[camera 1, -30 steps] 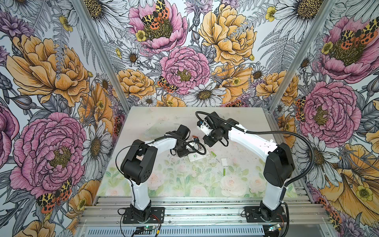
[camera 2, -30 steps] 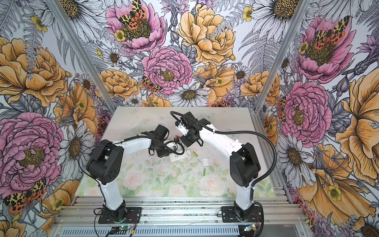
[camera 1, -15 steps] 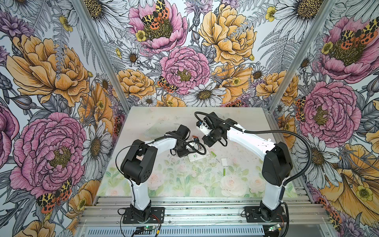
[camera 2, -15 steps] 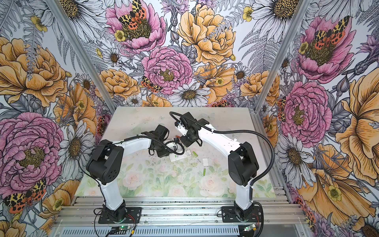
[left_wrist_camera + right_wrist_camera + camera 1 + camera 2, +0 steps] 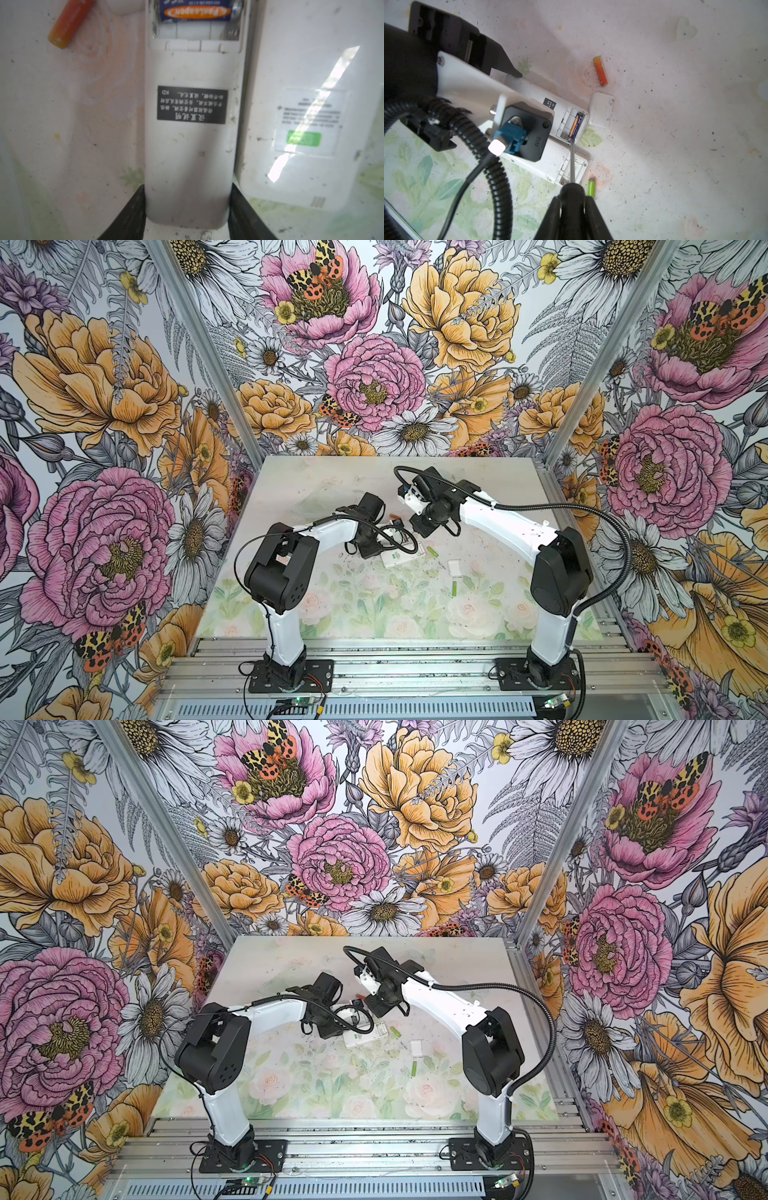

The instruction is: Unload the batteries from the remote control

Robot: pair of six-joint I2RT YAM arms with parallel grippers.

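1. Currently, I judge progress at three of four batteries out, with one left to remove.
2. Done: the orange battery (image 5: 600, 71) lies loose on the table (image 5: 685, 145), near the open end of the narrow remote (image 5: 191, 145) but apart from it.
3. Done: one green battery (image 5: 590, 188) lies just beside the open end of the wide remote (image 5: 301, 83). The second green battery (image 5: 455, 588) lies nearer the front edge in both top views.
4. Left to do: the dark battery (image 5: 576, 125), blue-black with an orange label, sits in the narrow remote.
5. Narrow remote compartment: the dark battery fills the outer slot. The slot beside it is empty, with its spring showing.
6. Wide remote compartment: it is open and no battery is visible, though my screwdriver (image 5: 572, 162) crosses part of it.
7. Covers: one cover (image 5: 601, 110) rests on the table just beside the narrow remote's open end. A second cover (image 5: 455, 567) lies between the two green batteries.
8. My left gripper (image 5: 187, 187) stands about half open. Its jaws are clamped on the two long sides of the narrow remote at its closed end.
9. My right gripper (image 5: 572, 198) is closed almost fully on the screwdriver's black handle. The shaft tip meets the near end of the dark battery.
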